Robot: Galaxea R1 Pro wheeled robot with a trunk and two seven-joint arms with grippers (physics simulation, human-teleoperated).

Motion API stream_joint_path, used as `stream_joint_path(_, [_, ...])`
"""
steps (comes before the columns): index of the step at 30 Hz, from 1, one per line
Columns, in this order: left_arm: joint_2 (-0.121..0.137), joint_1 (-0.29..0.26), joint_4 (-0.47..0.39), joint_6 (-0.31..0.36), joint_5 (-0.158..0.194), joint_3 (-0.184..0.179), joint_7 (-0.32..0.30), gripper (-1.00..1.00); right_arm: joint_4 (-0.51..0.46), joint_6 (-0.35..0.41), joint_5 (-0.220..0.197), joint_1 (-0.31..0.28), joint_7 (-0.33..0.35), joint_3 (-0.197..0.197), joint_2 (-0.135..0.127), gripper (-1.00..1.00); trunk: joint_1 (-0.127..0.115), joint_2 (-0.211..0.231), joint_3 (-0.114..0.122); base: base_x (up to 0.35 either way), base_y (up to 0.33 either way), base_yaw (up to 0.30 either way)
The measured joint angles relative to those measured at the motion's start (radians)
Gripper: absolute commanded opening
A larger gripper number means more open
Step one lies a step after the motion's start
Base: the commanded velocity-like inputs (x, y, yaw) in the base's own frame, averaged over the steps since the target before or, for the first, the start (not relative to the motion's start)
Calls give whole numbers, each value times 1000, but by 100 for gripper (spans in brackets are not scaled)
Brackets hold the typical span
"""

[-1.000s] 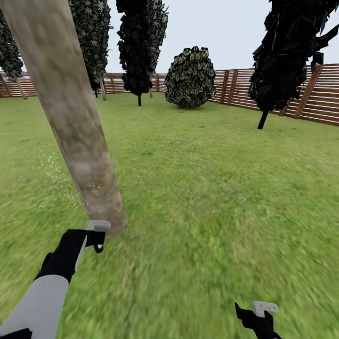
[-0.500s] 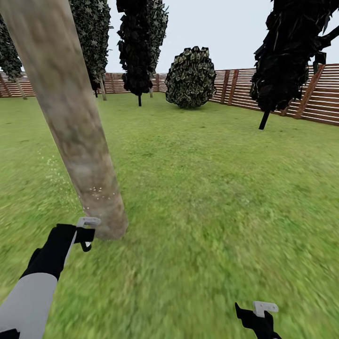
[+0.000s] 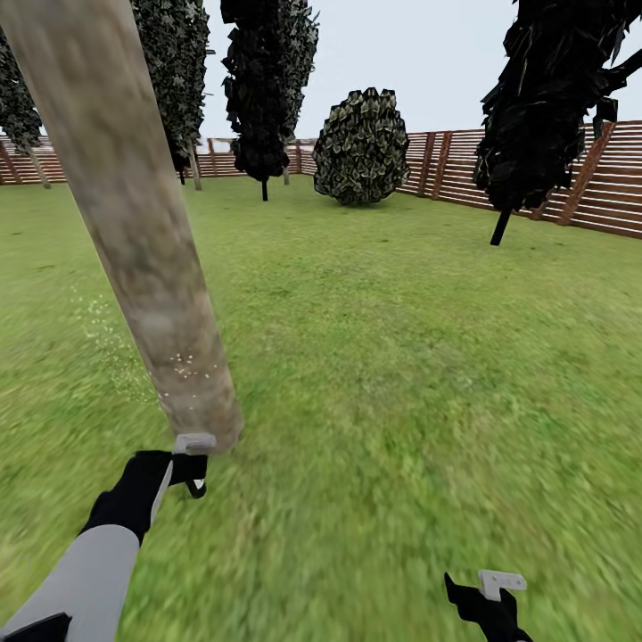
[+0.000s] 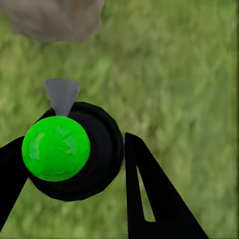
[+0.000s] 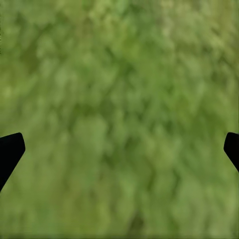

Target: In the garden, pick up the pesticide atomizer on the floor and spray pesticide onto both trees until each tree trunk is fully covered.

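Left hand (image 4: 74, 159) clamped on pesticide atomizer (image 4: 56, 148) — grey nozzle just beside tree trunk (image 3: 143, 241) base, over lawn (image 3: 401, 357). Right hand (image 5: 119, 149) spread apart, empty — above grass.

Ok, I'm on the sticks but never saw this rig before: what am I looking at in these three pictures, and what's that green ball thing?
The machine is a wheeled robot with two arms, shown as a simulator's render. The big picture comes from its head camera, looking down over a lawn ringed by a slatted wooden fence. The thick, leaning tree trunk stands close ahead, with pale specks low on it.

The left gripper reaches toward the trunk's base. Its wrist camera looks along the two black fingers, which close on the pesticide atomizer: the green ball is its top, seen from above, and the grey nozzle points at the trunk.

The right gripper hangs low at the right. Its own camera shows the finger tips wide apart over grass, holding nothing.
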Motion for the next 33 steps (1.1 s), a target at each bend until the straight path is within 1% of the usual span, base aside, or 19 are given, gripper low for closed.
stream_joint_path(1, [-1,0,1,-1,-3,0,0,-100,0,0,0,0,0,0,0,100,0,0,0,0,0,0])
stream_joint_path(2, [5,0,2,-2,-8,5,0,-100,0,0,0,0,0,0,0,100,0,0,0,0,0,0])
stream_joint_path(3, [28,0,3,-4,-15,8,0,-100,1,0,0,0,0,0,0,100,0,0,0,0,0,0])
stream_joint_path(5, [69,0,6,-5,-14,9,-1,-100,1,0,0,0,0,0,0,100,0,0,0,0,0,0])
stream_joint_path(8, [105,3,10,-5,-10,9,-1,-100,1,0,0,0,0,0,0,100,0,0,0,0,0,0])
stream_joint_path(10, [107,18,14,-7,-5,6,-1,-100,1,0,0,0,0,0,1,100,0,0,0,0,0,0])
stream_joint_path(12, [101,23,14,-7,-1,3,-1,-100,1,0,0,0,0,0,1,100,0,0,0,45,2,0])
stream_joint_path(14, [86,24,13,-6,4,2,-1,-100,1,0,0,0,0,0,1,100,0,0,0,229,69,0])
stream_joint_path(18, [51,25,14,-7,1,0,-1,-100,1,0,0,0,-1,0,0,100,0,0,0,306,121,0])
stream_joint_path(22, [46,24,14,-7,-4,0,-1,-100,1,0,0,0,-1,0,-1,100,0,0,0,197,87,0])
stream_joint_path(24, [53,29,16,-8,-10,0,-3,-100,2,0,0,0,0,0,-1,100,0,0,0,19,8,0])
stream_joint_path(26, [62,47,13,-8,-15,4,-4,-100,2,0,0,0,0,0,-1,100,0,0,0,5,2,0])
stream_joint_path(27, [75,63,8,-9,-20,6,-4,-100,2,0,0,0,0,0,-1,100,0,0,0,1,0,0])
stream_joint_path(28, [94,72,5,-9,-22,6,-3,-100,2,0,0,0,0,0,-1,100,0,0,0,0,0,0])
stream_joint_path(29, [117,75,4,-8,-22,8,-2,-100,2,0,0,0,0,0,-1,100,0,0,0,0,0,0])
stream_joint_path(31, [145,77,4,-6,-16,10,-2,-100,2,0,0,0,0,0,-1,100,0,0,0,0,0,0])
stream_joint_path(33, [158,76,2,-3,-11,12,0,-100,2,0,0,0,0,0,-1,100,0,0,0,0,0,0])
